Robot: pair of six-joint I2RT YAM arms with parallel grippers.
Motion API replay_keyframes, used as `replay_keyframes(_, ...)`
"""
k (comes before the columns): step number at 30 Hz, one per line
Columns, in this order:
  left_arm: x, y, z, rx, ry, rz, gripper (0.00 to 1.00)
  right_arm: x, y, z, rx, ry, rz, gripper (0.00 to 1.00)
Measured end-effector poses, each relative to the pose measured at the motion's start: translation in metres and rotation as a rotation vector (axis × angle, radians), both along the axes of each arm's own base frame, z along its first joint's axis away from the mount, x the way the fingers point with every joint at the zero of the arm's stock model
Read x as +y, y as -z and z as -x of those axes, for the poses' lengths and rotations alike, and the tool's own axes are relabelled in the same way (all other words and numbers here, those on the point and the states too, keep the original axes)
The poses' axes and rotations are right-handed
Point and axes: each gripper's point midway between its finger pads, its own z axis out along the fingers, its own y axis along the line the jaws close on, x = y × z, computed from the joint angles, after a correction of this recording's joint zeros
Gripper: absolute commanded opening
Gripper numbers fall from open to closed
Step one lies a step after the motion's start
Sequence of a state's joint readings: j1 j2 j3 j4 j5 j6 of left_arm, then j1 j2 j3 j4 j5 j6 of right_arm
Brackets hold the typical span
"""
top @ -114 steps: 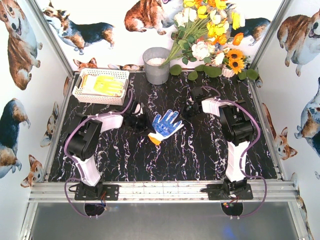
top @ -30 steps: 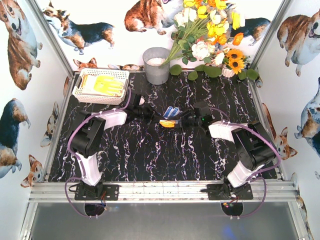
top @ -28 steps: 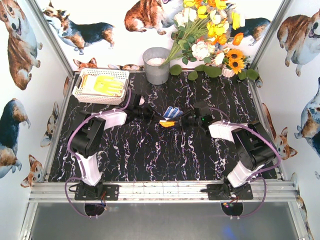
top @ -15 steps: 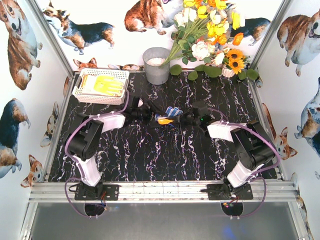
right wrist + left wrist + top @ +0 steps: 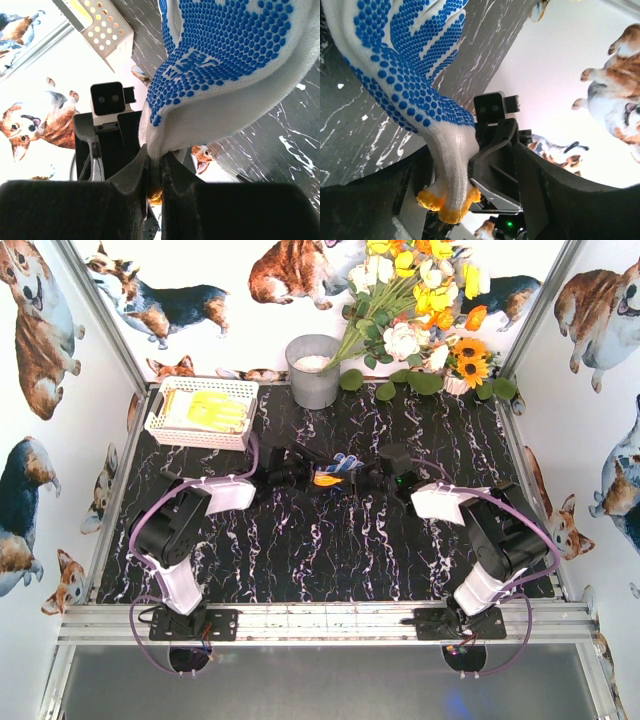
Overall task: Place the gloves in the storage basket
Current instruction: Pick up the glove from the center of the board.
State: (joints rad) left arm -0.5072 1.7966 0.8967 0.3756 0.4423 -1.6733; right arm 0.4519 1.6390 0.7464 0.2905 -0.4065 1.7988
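the blue-dotted glove [image 5: 335,471] hangs in the air over the middle of the surface [image 5: 330,560], between the two arms. the right claw [image 5: 154,162] is pinched tight on its edge. the left claw [image 5: 465,170] stands apart around the orange cuff, gripping nothing. looks like a hand-over to me. the storage basket [image 5: 160,426] sits in the far left corner, so the carry must pass the left arm. the grey bucket [image 5: 313,380] stands just right of the basket. there's more room on the near side.
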Motion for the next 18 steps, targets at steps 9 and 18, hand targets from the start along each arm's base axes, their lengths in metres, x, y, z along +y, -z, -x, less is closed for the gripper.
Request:
replay_keyframes(9,0.003,0.001,-0.013,0.026,-0.136,-0.023,0.5,0.004,-0.001,0.0,-0.002,0.011,-0.001,0.0)
replay_keyframes(18,0.002,0.006,-0.014,0.045,-0.136,-0.08,0.55,0.005,0.0,0.001,-0.002,0.01,0.002,0.0)
